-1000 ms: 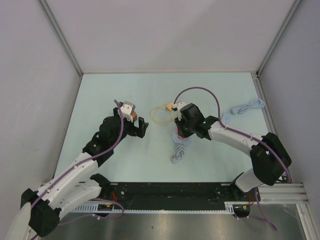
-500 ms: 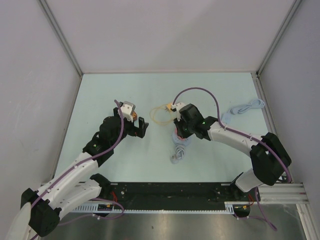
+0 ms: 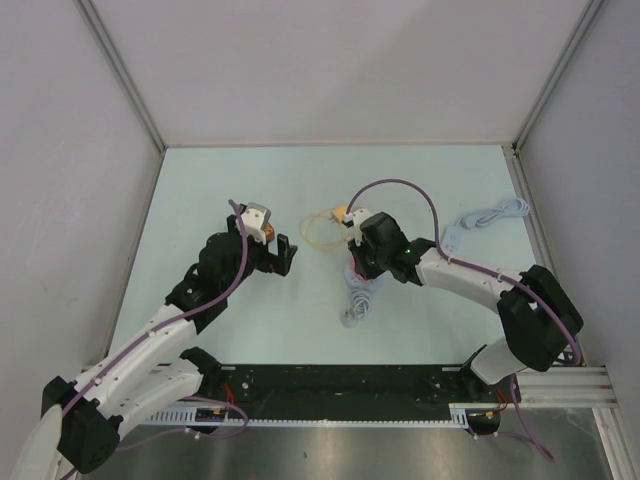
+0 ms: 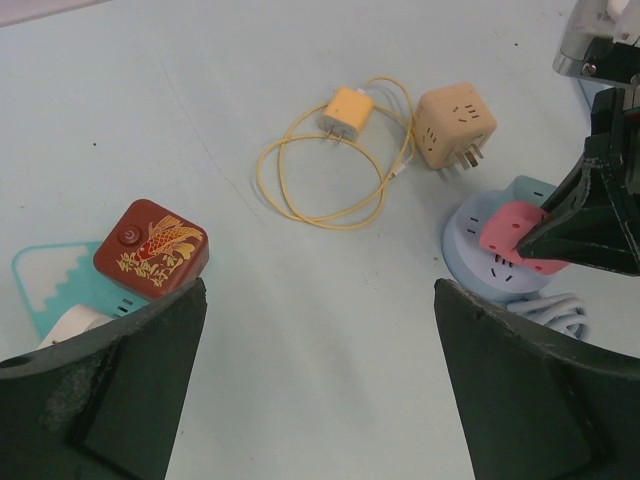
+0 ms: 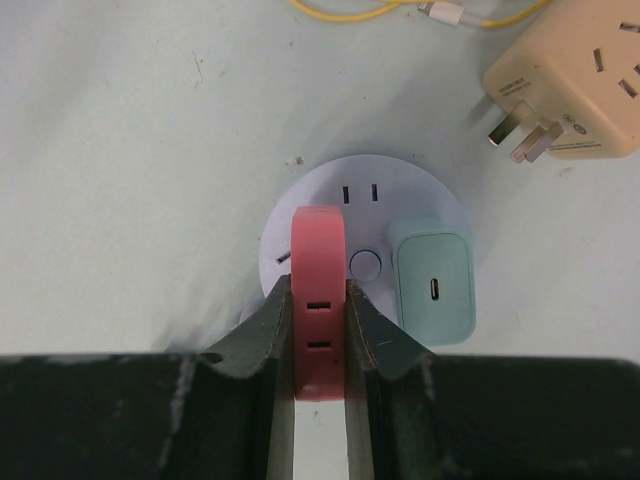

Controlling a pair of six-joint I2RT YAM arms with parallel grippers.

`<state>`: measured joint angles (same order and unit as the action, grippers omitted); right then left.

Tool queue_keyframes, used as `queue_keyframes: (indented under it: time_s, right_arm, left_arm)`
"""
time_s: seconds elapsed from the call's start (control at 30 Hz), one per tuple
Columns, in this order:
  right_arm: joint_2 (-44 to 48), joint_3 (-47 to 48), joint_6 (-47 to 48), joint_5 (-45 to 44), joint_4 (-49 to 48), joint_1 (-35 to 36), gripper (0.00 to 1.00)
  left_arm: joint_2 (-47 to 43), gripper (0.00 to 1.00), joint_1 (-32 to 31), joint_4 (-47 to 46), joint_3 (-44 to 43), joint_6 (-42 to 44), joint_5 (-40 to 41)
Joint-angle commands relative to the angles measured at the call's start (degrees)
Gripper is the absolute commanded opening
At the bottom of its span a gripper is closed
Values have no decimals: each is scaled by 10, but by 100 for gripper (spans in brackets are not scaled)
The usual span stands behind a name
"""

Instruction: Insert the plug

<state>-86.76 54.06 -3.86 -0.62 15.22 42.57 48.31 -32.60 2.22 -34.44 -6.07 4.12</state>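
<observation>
My right gripper (image 5: 318, 288) is shut on a pink plug (image 5: 318, 250) and holds it against the face of a round pale-blue socket hub (image 5: 360, 180). A teal charger (image 5: 432, 280) sits plugged in the hub beside it. Whether the pink plug's prongs are seated is hidden. In the top view the right gripper (image 3: 357, 264) is over the hub (image 3: 362, 283) at mid-table. My left gripper (image 4: 318, 290) is open and empty above bare table, left of the hub (image 4: 478, 252); in the top view it (image 3: 283, 252) points toward it.
A beige cube adapter (image 5: 575, 95) and a yellow charger (image 4: 348, 108) with a looped yellow cable (image 4: 300, 190) lie beyond the hub. A red fish-patterned box (image 4: 152, 247) lies on a teal card (image 4: 45, 280). A pale-blue cable (image 3: 490, 215) lies at the far right.
My right gripper with the pink plug has stayed almost still over the hub. The left arm has not moved.
</observation>
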Motion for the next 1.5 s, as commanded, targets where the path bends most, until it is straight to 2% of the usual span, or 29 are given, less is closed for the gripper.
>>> queue_keyframes:
  time_s: [0.0, 0.63, 0.87, 1.07, 1.47]
  right_arm:
    - [3, -22, 20, -3, -5, 4, 0]
    - [-12, -48, 51, -21, -3, 28, 0]
    - [-25, -45, 83, -41, 43, 30, 0]
    - [-43, -44, 104, -36, 45, 41, 0]
    - [-65, -44, 119, -38, 67, 20, 0]
  left_arm:
    - [-2, 100, 5, -19, -10, -4, -8]
    - [-2, 100, 5, -15, -12, -4, -5]
    - [-4, 100, 5, -13, -11, -4, -3]
    - [-4, 100, 5, -12, -12, -4, -3]
    - [-4, 100, 5, -8, -12, -4, 4]
